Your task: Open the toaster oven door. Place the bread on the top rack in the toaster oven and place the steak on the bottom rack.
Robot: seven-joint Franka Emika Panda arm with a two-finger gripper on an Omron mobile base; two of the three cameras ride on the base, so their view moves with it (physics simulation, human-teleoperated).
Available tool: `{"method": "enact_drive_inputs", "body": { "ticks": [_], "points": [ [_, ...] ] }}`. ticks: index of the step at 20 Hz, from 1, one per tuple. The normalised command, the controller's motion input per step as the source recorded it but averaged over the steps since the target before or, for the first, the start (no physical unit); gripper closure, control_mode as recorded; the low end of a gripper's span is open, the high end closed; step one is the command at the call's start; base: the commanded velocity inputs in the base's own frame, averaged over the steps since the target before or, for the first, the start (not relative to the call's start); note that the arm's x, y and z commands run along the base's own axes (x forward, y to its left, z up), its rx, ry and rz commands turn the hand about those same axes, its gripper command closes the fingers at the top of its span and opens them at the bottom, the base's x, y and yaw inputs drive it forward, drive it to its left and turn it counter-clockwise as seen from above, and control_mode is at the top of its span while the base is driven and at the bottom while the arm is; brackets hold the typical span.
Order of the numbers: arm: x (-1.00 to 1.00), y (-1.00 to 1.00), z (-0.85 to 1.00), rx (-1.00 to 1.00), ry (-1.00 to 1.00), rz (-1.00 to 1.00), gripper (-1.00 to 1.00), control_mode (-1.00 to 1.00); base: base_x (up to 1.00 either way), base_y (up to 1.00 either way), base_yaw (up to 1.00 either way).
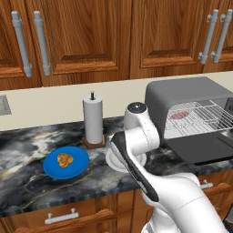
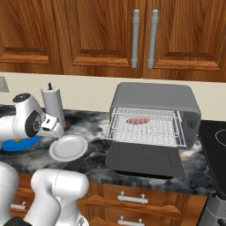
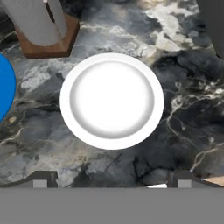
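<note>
We see gripper (image 3: 112, 177) spread wide over white plate (image 3: 112, 101), nothing held, steak (image 2: 137, 120) on a pulled-out rack (which one unclear), toaster oven door (image 2: 145, 160) down flat, bread (image 1: 64, 159) on blue plate (image 1: 78, 170), marble free around white plate's rim.

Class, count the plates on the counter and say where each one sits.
2: a blue plate holding the bread, left of the paper-towel roll; a white plate before that roll.

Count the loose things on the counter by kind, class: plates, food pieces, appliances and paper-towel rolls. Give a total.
Plates: 2, the blue plate and the white plate
Food pieces: 2, the bread and the steak
Appliances: 1, the toaster oven
Paper-towel rolls: 1, the paper-towel roll
Total: 6
</note>
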Motion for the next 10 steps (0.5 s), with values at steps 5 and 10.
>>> {"method": "enact_drive_inputs", "body": {
  "ticks": [5, 10],
  "points": [
    [0.22, 0.9, -0.07, -0.03, 0.01, 0.05, -1.0, -1.0, 0.0, 0.0, 0.0],
    [0.26, 0.87, -0.07, 0.0, 0.03, 0.03, -1.0, -1.0, 0.0, 0.0, 0.0]
  ]
}}
